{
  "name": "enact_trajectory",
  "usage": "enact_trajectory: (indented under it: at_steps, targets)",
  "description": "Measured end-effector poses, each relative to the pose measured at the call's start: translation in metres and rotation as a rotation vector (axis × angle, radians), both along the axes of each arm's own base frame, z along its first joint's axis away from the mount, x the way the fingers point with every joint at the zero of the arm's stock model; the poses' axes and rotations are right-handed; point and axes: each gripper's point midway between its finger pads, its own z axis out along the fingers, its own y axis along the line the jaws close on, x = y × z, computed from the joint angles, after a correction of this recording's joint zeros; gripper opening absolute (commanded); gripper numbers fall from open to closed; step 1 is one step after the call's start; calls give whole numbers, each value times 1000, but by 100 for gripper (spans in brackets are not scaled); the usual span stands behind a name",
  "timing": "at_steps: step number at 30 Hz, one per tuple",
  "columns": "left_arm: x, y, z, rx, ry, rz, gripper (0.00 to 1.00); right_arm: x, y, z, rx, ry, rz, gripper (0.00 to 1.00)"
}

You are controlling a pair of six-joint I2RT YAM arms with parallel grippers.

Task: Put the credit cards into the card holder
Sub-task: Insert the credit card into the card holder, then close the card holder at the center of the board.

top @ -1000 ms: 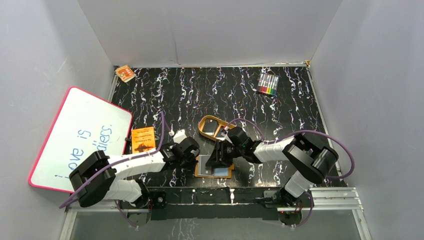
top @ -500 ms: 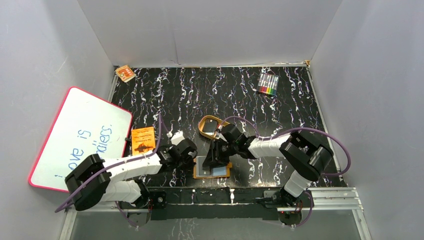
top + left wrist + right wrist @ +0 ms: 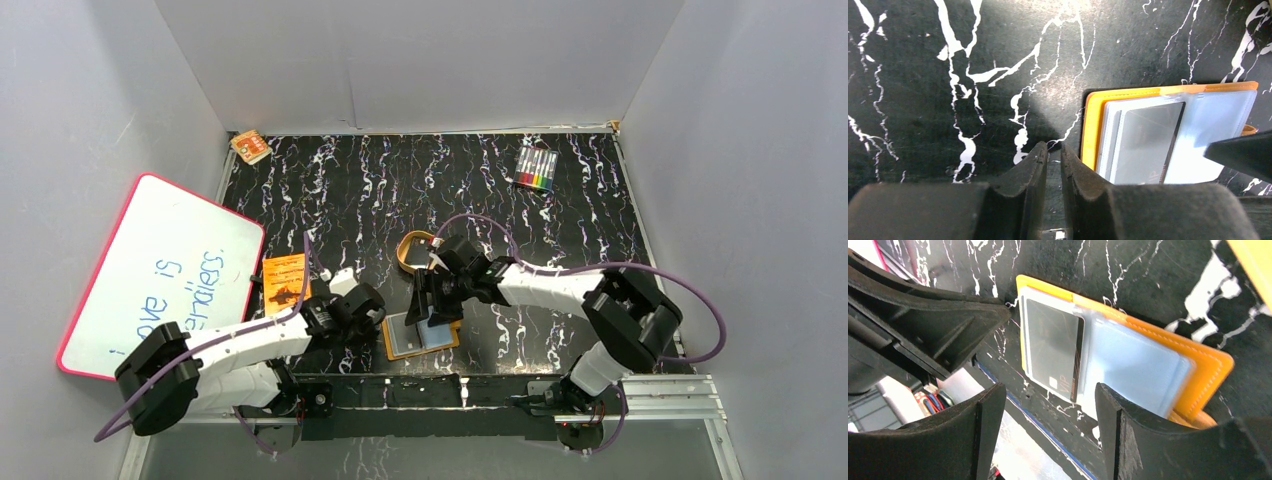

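Black marbled table (image 3: pixel 600 250) carries the open card holder (image 3: pixel 421 337) near its front edge, left gripper (image 3: pixel 370 305) just beside it, right gripper (image 3: pixel 430 305) over it. Left wrist: fingers nearly together, empty; a credit card (image 3: pixel 1147 142) sits sleeved inside. Right wrist: jaws spread wide above that card

A credit card (image 3: pixel 1052 349) sits in the card holder (image 3: pixel 1209 368), before the tray (image 3: pixel 403 252).

One card holder (image 3: pixel 1209 374), one credit card (image 3: pixel 1052 349), one booklet (image 3: pixel 285 279).
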Motion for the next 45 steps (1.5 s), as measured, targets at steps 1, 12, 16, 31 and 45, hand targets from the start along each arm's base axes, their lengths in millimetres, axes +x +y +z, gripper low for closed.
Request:
enact_trajectory:
  at_steps: [1,12,16,31,45]
  targets:
    - [0,2,0,4,0,1,21,0,-2,1,-9,-9,2,74]
    - [2,2,22,-35,-53,-21,56,24,-61,27,-175,-285,-19,66]
    - [4,-10,25,-71,-65,-67,64,24,-86,9,-225,-283,-37,66]
    - [13,-41,9,-37,-16,-173,63,11,-99,-21,-240,-227,-74,62]
    - [17,-42,5,-14,-22,-172,50,10,-105,-5,-194,-282,-104,62]
